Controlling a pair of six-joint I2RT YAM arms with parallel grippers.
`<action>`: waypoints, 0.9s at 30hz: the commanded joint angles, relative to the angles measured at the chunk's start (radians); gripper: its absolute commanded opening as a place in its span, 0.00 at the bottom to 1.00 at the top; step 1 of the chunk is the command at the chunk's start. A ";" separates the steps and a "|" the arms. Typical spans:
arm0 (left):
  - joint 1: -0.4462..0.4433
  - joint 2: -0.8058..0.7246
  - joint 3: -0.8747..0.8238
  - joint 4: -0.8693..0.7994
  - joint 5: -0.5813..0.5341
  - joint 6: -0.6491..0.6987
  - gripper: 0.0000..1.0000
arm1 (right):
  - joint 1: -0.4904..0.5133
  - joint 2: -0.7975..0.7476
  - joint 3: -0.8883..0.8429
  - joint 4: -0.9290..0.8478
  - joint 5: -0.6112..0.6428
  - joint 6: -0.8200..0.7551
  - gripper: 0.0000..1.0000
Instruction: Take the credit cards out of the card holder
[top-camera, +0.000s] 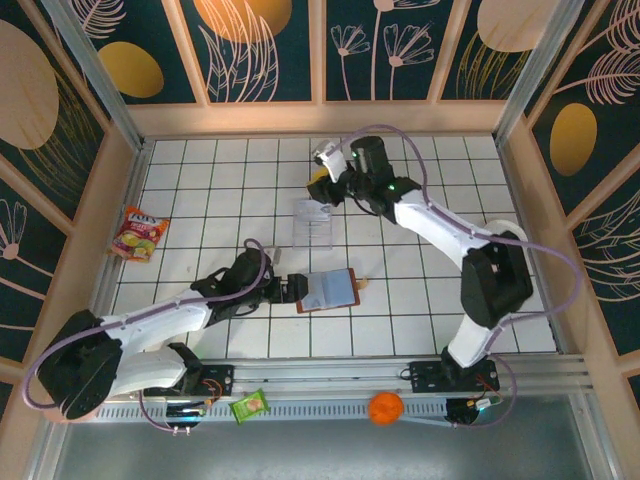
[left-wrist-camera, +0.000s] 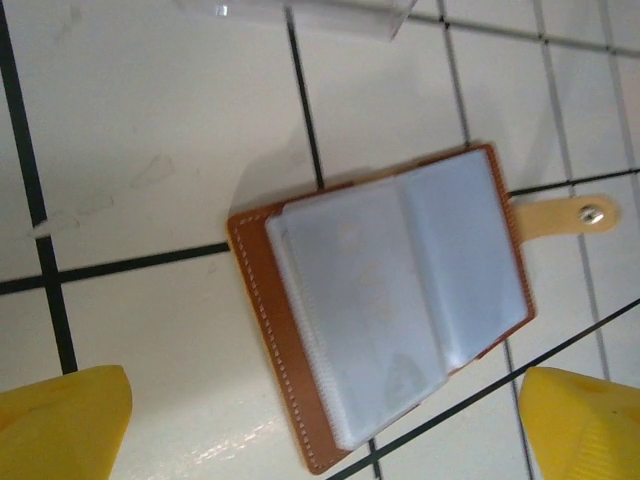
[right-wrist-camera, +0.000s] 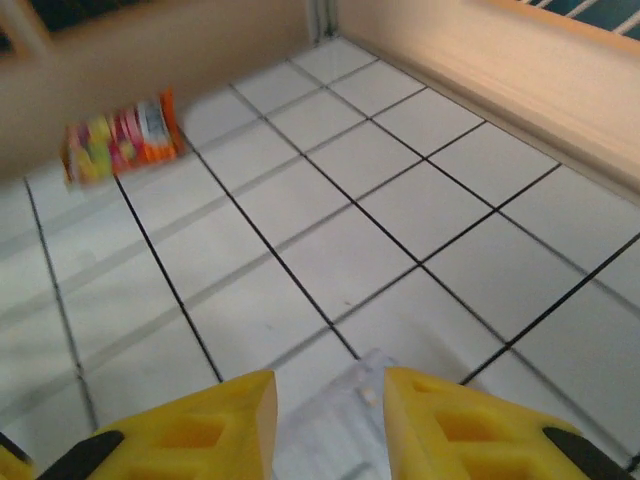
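Two grippers share the white tiled table (top-camera: 200, 325), and the next move looks to be the left one's. Among the things on it is the clear plastic tray (top-camera: 315, 225), toward the far side. The right gripper (right-wrist-camera: 330, 392) hangs high up by the tray's far end, its jaws partly parted. Something pale and flat shows in the gap, but they clamp nothing that can be seen. Near the table's middle lies the brown leather card holder (left-wrist-camera: 268, 330), open and flat, its tan clasp tab (left-wrist-camera: 565, 215) pointing toward the right arm's side. The left gripper (left-wrist-camera: 322, 400) hovers over the holder's left edge, jaws spread as wide as they go and empty. The pale grey-white credit cards (left-wrist-camera: 365, 310) sit inside the cloudy sleeves, faint through the plastic. Doing this step well probably means narrowing the jaws first, coming in low, and pinching one card's edge alone. The holder looks light and may drag along, so pinning its leather cover with the right gripper would likely help.
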 joint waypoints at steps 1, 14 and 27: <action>0.009 -0.081 -0.021 0.045 -0.073 -0.026 0.99 | 0.001 -0.062 -0.128 0.213 0.001 0.354 0.34; 0.009 -0.360 -0.079 -0.020 -0.257 -0.005 0.99 | 0.348 -0.257 -0.508 0.012 0.347 0.532 0.34; 0.009 -0.413 -0.155 -0.060 -0.245 -0.053 0.99 | 0.559 -0.041 -0.408 -0.132 0.612 0.541 0.33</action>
